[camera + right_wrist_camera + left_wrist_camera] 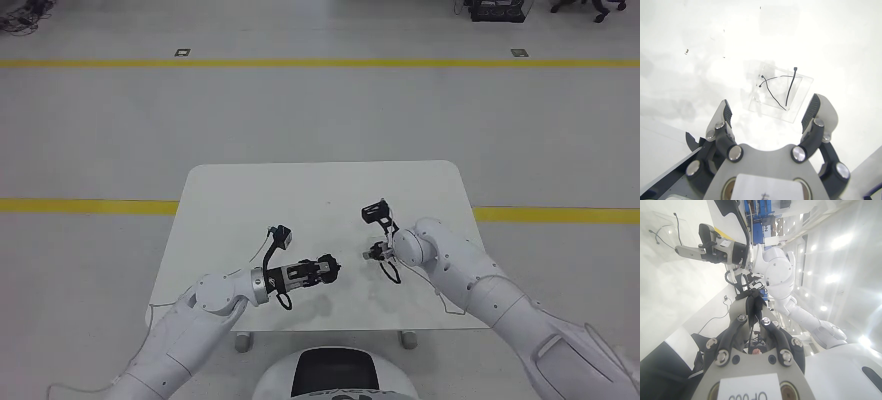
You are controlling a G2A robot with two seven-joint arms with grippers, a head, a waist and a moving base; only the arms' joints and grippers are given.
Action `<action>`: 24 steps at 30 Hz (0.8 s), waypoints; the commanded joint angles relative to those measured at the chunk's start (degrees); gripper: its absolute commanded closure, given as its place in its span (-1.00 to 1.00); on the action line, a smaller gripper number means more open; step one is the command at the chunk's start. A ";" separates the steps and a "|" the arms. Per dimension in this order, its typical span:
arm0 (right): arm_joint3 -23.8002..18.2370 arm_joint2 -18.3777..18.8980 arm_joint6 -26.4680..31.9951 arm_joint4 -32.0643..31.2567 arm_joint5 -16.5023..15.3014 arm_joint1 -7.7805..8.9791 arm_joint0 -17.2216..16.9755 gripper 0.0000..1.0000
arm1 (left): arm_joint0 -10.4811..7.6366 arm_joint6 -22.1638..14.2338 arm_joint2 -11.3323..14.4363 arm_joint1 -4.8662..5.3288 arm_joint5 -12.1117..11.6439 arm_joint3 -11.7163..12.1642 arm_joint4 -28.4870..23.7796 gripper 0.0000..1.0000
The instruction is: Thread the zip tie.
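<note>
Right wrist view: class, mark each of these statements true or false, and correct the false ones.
1. The right gripper has its jaws open. True.
2. Three black zip ties lie in a clear tray. True.
3. One zip tie is clamped between the jaws. False: nothing is between them, and all the zip ties lie in the tray.
4. The zip ties lie side by side, none crossing another. False: they cross over one another.
</note>
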 commanded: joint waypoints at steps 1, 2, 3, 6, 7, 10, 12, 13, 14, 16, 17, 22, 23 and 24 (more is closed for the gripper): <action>0.03 0.23 0.05 -0.31 0.07 -0.05 -0.11 -0.54 | 0.00 0.00 0.00 0.00 0.00 0.00 0.00 1.00; 0.07 0.35 0.11 -0.57 0.10 -0.11 -0.18 -0.46 | 0.00 0.00 0.00 0.00 0.00 0.00 0.00 1.00; 0.13 0.39 0.20 -0.79 0.12 -0.16 -0.21 -0.38 | 0.00 0.00 0.00 0.00 0.00 0.00 0.00 1.00; 0.52 0.47 0.26 -1.18 0.11 -0.45 -0.27 -0.04 | 0.00 0.00 0.00 0.00 0.00 0.00 0.00 1.00; 0.67 0.48 0.24 -1.24 0.08 -0.55 -0.26 0.02 | 0.00 0.00 0.00 0.00 0.00 0.00 0.00 1.00; 1.32 0.47 0.16 -1.54 0.07 -0.92 -0.22 0.06 | 0.00 0.00 0.00 0.00 0.00 0.00 0.00 1.00; 1.84 0.38 0.14 -1.88 0.09 -1.20 -0.13 0.08 | 0.00 0.00 0.00 0.00 0.00 0.00 0.00 1.00; 2.11 0.31 0.15 -2.10 0.15 -1.33 -0.08 0.10 | 0.00 0.00 0.00 0.00 0.00 0.00 0.00 1.00; 2.35 0.25 0.15 -2.30 0.23 -1.46 -0.02 0.10 | 0.00 0.00 0.00 0.00 0.00 0.00 0.00 1.00; 2.89 0.16 0.05 -2.56 0.33 -1.77 0.09 0.12 | 0.00 0.00 0.00 0.00 0.00 0.00 0.00 1.00; 3.16 0.12 0.01 -2.68 0.39 -1.91 0.14 0.14 | 0.00 0.00 0.00 0.00 0.00 0.00 0.00 1.00; 4.63 -0.30 -0.16 -3.63 1.35 -2.77 0.44 0.16 | 0.00 0.00 0.00 0.00 0.00 0.00 0.00 1.00; 4.90 -0.35 -0.21 -3.74 1.49 -2.92 0.48 0.16 | 0.00 0.00 0.00 0.00 0.00 0.00 0.00 1.00; 5.13 -0.40 -0.27 -3.86 1.62 -3.07 0.53 0.16 | 0.00 0.00 0.00 0.00 0.00 0.00 0.00 1.00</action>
